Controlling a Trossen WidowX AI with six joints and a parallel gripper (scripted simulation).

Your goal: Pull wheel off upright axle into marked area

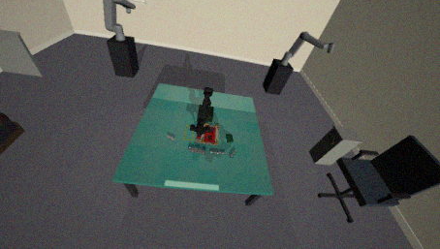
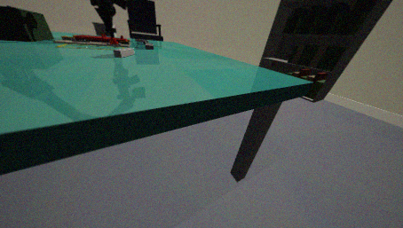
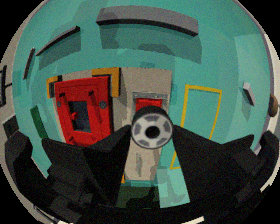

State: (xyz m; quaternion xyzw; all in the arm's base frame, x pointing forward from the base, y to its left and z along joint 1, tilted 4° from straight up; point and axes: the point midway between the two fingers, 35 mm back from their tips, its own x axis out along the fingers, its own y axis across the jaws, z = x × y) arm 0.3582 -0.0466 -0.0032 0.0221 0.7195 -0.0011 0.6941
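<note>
The wheel, a dark tyre with a grey spoked face and a dark centre, is between the fingertips in the wrist view. My gripper is shut on it, low over the grey board. A red block on the board shows just behind the wheel. The axle is hidden by wheel and fingers, so I cannot tell whether the wheel is still around it. The marked area is a yellow outline on the table, right of the board in the wrist view; a finger covers part of it.
A red panel with raised parts lies on the board's left side in the wrist view. A long grey bar lies beyond. A small pale block lies past the outline. A green piece lies left of the panel.
</note>
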